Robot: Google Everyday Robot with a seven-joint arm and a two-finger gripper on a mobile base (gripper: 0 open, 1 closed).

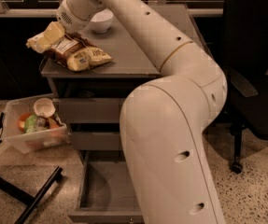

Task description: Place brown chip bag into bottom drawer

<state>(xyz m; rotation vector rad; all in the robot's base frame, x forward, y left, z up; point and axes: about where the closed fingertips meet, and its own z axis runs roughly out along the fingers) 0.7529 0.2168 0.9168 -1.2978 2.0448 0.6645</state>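
Observation:
The brown chip bag (77, 54) lies crinkled on the grey cabinet top (129, 55) at its front left corner, brown and pale yellow with a whitish label. My gripper (48, 35) reaches in from the upper right and sits at the bag's left end, touching or just above it. The bottom drawer (103, 192) is pulled out below, its flat grey inside bare. My arm's large white links cover the right part of the cabinet front and the drawer's right side.
A white bowl (101, 20) stands on the cabinet top behind the bag. A clear plastic bin (31, 129) with several items sits left of the cabinet. A black stand leg (26, 199) lies on the floor left; an office chair (255, 78) stands right.

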